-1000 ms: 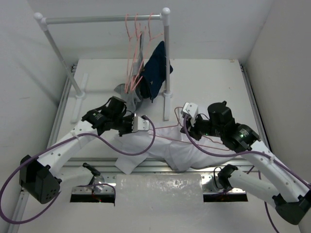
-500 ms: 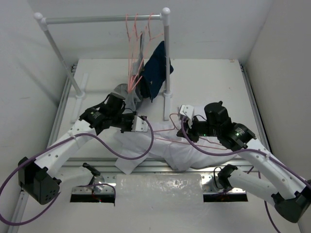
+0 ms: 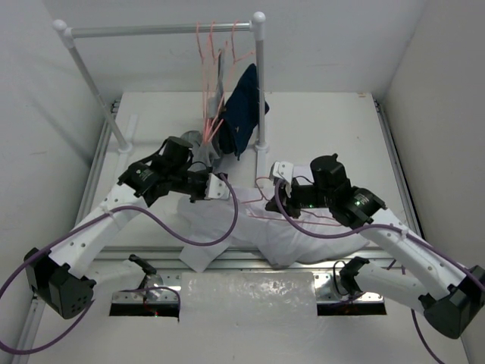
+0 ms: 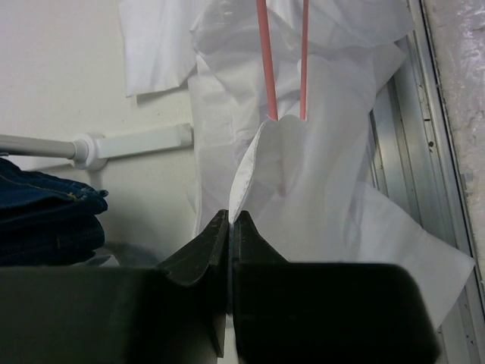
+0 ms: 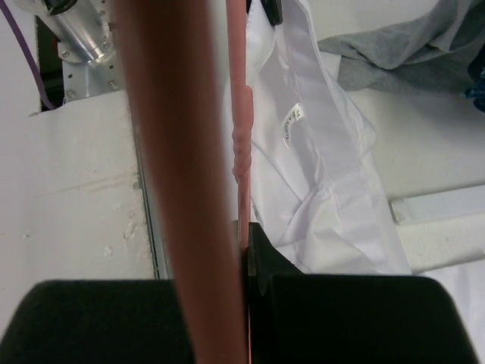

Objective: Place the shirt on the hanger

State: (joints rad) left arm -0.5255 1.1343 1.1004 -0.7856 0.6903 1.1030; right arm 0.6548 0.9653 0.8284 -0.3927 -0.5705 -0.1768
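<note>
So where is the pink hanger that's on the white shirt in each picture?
Top external: the hanger is middle-right, thin wires lying across the shirt.
Left wrist: the hanger is top centre, two wires going down into a fold of the shirt.
Right wrist: the hanger is in the centre, a thick blurred bar from top to bottom.
Shared landmark: the shirt, next to the hanger in all three.

- Robotics lab cell: plain white walls box in a white tabletop.
- Aluminium rails edge it; purple cables trail along two bolted arms.
- White tube rail at the back.
</note>
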